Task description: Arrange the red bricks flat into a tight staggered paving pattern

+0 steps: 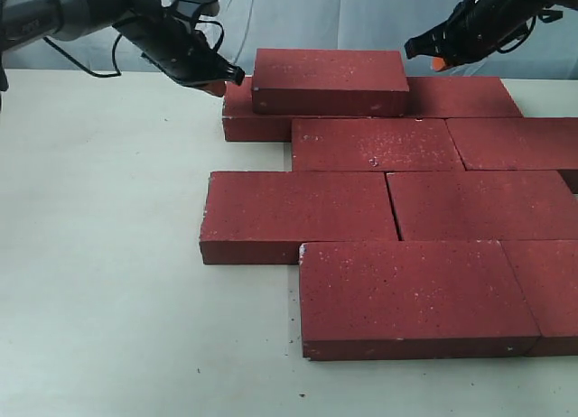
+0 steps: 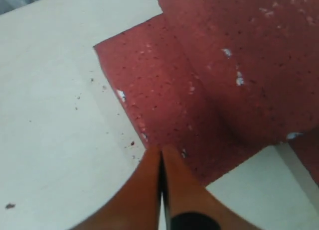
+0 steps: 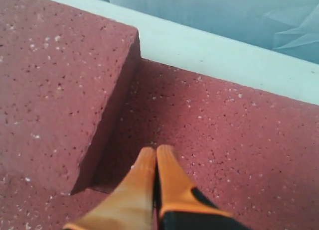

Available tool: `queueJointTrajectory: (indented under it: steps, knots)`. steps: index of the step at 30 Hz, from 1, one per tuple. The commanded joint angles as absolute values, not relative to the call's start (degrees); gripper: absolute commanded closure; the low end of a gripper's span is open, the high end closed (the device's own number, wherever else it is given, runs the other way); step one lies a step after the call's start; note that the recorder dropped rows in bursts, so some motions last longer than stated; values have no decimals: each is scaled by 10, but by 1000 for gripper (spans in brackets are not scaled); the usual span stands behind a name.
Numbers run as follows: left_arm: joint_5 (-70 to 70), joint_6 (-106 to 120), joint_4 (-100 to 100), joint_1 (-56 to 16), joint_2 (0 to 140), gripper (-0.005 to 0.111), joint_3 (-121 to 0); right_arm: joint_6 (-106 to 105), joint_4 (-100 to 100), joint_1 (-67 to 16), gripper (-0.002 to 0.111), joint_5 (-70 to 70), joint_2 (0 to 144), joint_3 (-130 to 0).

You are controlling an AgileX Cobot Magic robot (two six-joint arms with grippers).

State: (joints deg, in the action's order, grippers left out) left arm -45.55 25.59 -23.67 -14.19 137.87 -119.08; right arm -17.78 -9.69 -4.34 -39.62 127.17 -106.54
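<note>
One brick point(image 1: 330, 78) stacked atop flat red bricks point(image 1: 298, 208); speckled w/ white chips.

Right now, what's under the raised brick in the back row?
The raised brick lies across the left lower brick and the right lower brick, each poking out at one end. Their joint, and anything else underneath, is covered.

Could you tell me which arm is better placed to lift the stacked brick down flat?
Probably left: the shut left gripper hangs beside the raised dark-red rectangular brick, next to bare white table; the right gripper is over laid bricks.
</note>
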Motion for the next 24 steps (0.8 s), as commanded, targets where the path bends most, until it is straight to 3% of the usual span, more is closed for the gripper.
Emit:
queueJointTrajectory:
  steps: [1, 24]
  knots:
    - [-442, 272, -262, -152, 1386, 107, -1196, -182, -120, -41, 109, -380, 1285, -1072]
    - [-425, 323, -307, -171, 1381, 107, -1196, -200, -119, -88, 109, -362, 1308, -1072]
